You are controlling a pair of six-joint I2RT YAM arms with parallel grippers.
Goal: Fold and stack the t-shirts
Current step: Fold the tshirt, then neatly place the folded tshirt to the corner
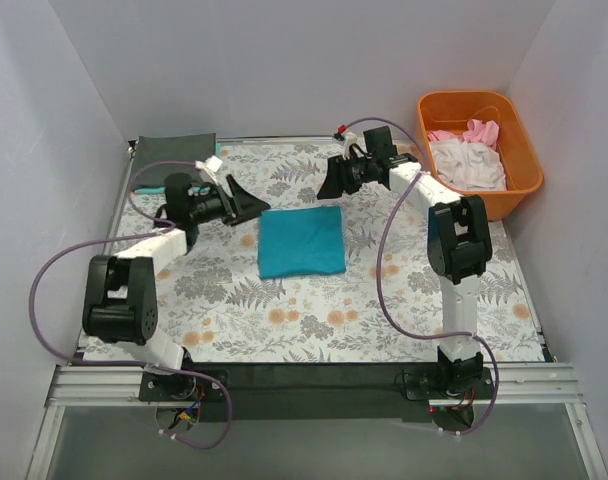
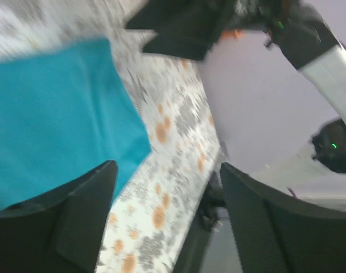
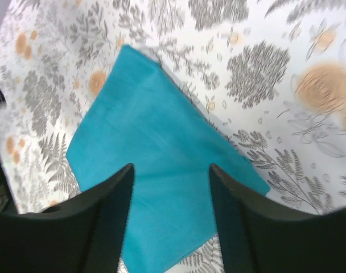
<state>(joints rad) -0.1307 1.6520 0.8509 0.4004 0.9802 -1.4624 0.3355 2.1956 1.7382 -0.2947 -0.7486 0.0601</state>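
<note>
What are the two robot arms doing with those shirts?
They are folding t-shirts and stacking them. The teal t-shirt lies folded into a neat rectangle in the middle of the flowery table. The left gripper and the right gripper are both open beside its far corners, holding nothing. A dark grey t-shirt lies at the far left corner. White and pink t-shirts wait in the orange tub.

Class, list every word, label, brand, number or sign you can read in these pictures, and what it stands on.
None readable: the teal t-shirt, the floral table covering and the orange tub show no print, and the left wrist view is blurred.
</note>
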